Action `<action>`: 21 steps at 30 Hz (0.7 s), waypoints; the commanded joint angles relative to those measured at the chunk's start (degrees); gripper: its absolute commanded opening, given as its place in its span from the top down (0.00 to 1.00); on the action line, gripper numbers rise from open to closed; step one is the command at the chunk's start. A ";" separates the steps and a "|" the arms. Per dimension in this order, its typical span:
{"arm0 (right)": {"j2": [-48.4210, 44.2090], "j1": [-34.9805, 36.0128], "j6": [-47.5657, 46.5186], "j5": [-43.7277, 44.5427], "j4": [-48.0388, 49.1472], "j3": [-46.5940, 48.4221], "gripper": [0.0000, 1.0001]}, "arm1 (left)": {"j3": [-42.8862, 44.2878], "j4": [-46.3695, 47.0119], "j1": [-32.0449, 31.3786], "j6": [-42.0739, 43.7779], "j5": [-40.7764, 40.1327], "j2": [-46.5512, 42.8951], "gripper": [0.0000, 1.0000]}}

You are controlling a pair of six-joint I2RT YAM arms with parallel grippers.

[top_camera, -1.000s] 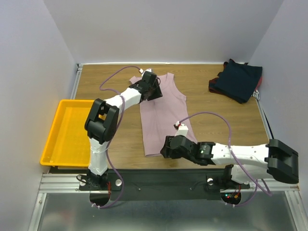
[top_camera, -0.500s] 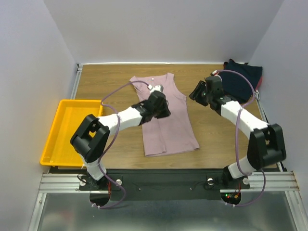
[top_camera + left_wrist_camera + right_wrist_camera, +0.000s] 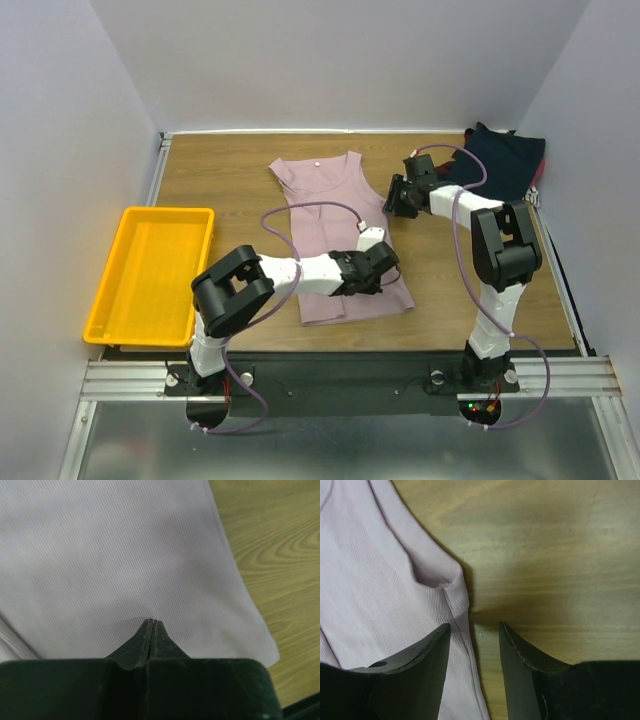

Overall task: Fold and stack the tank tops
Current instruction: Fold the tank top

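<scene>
The pink tank top [image 3: 335, 215] lies flat on the wooden table with its left side folded inward, neck toward the back. My left gripper [image 3: 388, 274] is shut over its lower right part. In the left wrist view the closed tips [image 3: 152, 621] press into the pink fabric [image 3: 125, 555], which puckers slightly around them. My right gripper [image 3: 392, 198] stands open at the top's right armhole. In the right wrist view its fingers [image 3: 475, 630] straddle the side edge, one over pink fabric [image 3: 370, 580], one over bare wood. The dark navy tank tops [image 3: 497, 165] lie bunched at the back right corner.
A yellow tray [image 3: 167, 210] sits at the table's left edge. Walls close in the left, back and right sides. Purple cables loop above both arms, and the left arm's cable hangs over the pink top.
My left gripper came from the pink top's neck down to its lower right and shut. The right arm swung from the front edge to the right armhole, its jaws narrowing a little.
</scene>
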 commanded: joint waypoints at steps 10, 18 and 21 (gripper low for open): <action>2.39 0.33 -2.26 3.32 -0.10 3.31 0.55 | 1.04 -10.91 -6.76 -1.45 -4.88 1.38 1.00; -7.34 0.33 0.11 8.59 -0.01 -7.22 0.55 | -5.81 -12.40 -9.74 -2.85 -1.46 -3.62 1.00; -11.48 0.33 1.16 7.90 0.16 -10.39 0.54 | -9.06 -12.57 -10.71 -3.99 0.30 -5.91 1.00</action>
